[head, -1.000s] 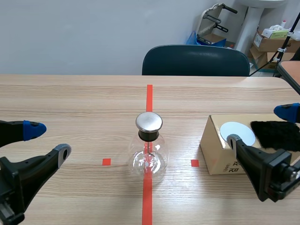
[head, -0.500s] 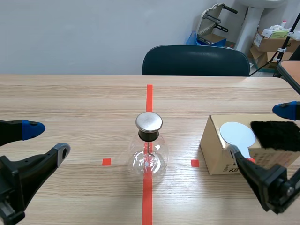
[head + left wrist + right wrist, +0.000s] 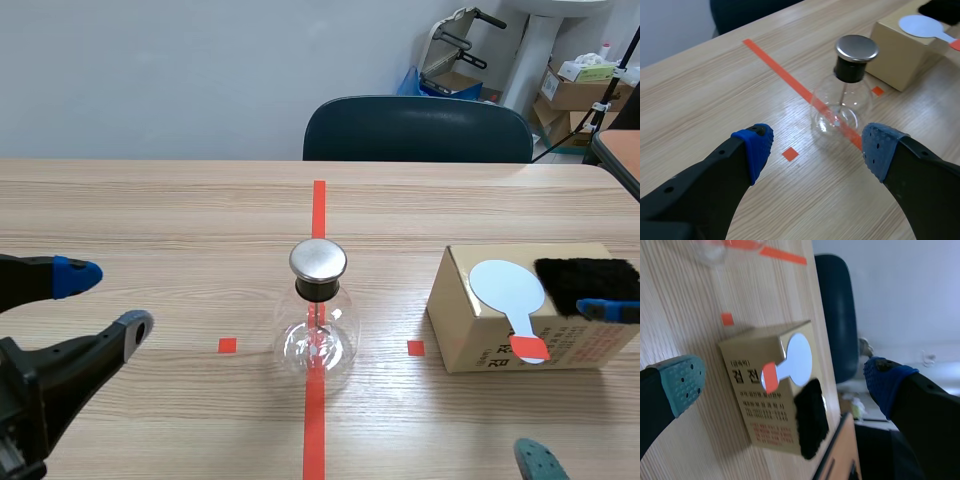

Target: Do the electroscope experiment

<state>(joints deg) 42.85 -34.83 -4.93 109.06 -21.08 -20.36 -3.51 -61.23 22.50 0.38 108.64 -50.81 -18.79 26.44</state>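
1. Right end effector [image 3: 575,385] has drawn back toward the robot's side over the last 1.0 s. Its fingers no longer cross the front of the cardboard box [image 3: 470,330], so the stem and red grip of the paddle [image 3: 507,287] now show. Left arm, flask and box are unchanged.
2. Task items: the electroscope flask [image 3: 318,335] stands upright mid-counter [image 3: 150,210], metal cap [image 3: 318,260] on. The paddle lies flat on the box top, red grip overhanging the front edge. The black fur cloth [image 3: 590,285] lies just beside the disc.
3. Risks (judgement):
   - The paddle lies thin and flat, so a shallow approach could push it off the box or catch the box edge instead.
   - The cloth sits close enough to get dragged along.
   - The flask is round-bellied glass, and a knock from a swinging paddle could tip it.
4. Pose: the right arm is low at the near right, its 2 fingers spread wide, holding nothing, with box and paddle ahead between them.
5. Left end effector [image 3: 817,147] is low at the left, spread and empty, aimed at the flask and apart from it.
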